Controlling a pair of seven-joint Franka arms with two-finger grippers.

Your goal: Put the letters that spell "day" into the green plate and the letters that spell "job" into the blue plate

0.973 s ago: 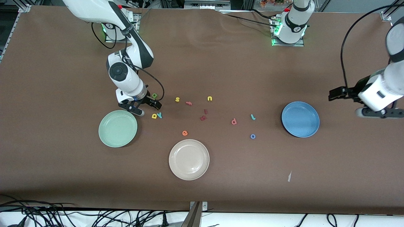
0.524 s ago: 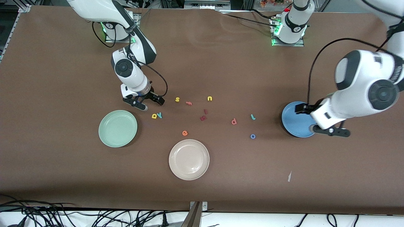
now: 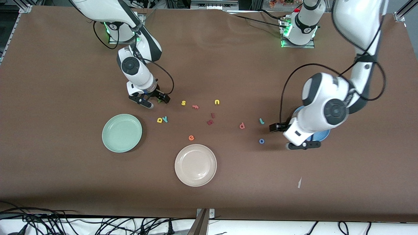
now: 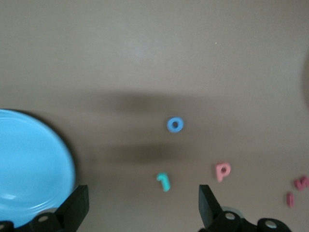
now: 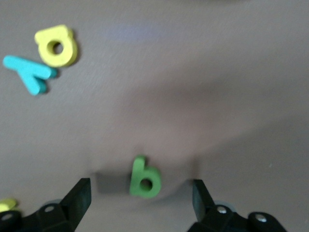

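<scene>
Two spread claws, left point(image 3: 295, 137) and right point(image 5: 137, 200), hang over brown table point(image 3: 228, 71) scattered with perhaps fourteen foam letters.

We see a brown bench point(image 3: 228, 65) carrying a pale mint-green plate point(image 3: 121, 133), a mid-blue plate point(image 4: 29, 164) and a cream-beige plate point(image 3: 195, 165). The foam letters: dark green "d" point(image 5: 144, 178), yellow "a" point(image 5: 57, 46), teal "y" point(image 5: 30, 73), teal "j" point(image 4: 163, 181), blue "o" point(image 4: 175, 124), salmon-red "b" point(image 4: 222, 170), orange "e" point(image 3: 191, 137), yellow "s" point(image 3: 183, 103).
</scene>
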